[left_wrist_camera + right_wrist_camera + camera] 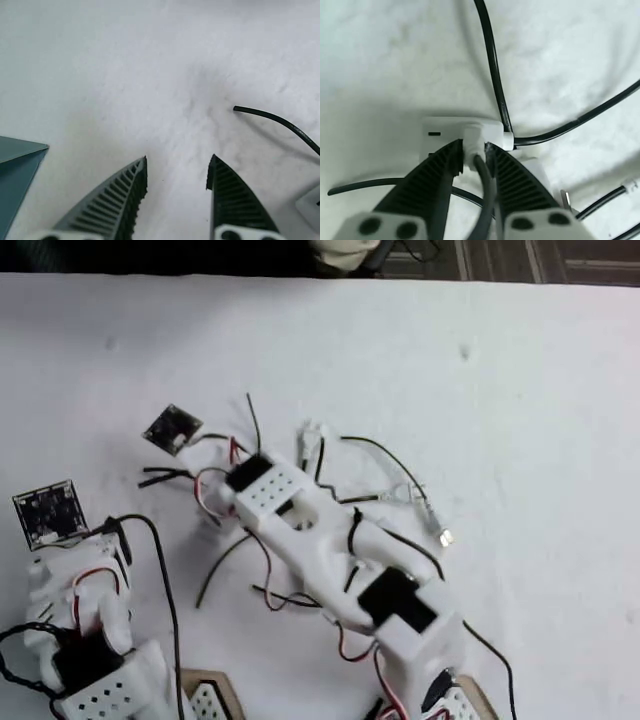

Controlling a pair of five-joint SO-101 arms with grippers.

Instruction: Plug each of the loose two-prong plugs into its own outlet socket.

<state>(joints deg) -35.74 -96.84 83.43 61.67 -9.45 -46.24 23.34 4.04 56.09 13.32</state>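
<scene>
In the right wrist view my right gripper [472, 148] is shut on a white two-prong plug [475, 136]. The plug is pressed against a white outlet block [439, 131] with a dark slot showing beside it, and its black cord [485, 200] runs back between the fingers. A bare metal prong [565, 197] of another plug pokes out beside one finger. From above, the right arm [330, 550] stretches to the table's middle and covers its gripper. A loose white plug [312, 437] and a metal-tipped plug [443, 536] lie beside it. My left gripper [177, 167] is open over bare table.
Black and red cords [215, 575] sprawl around the right arm. Two dark square boards [172, 428] [48, 512] lie at the left. The left arm [85, 620] is folded at the front left corner. A black cord end [270, 117] and a teal edge [17, 160] flank the left gripper.
</scene>
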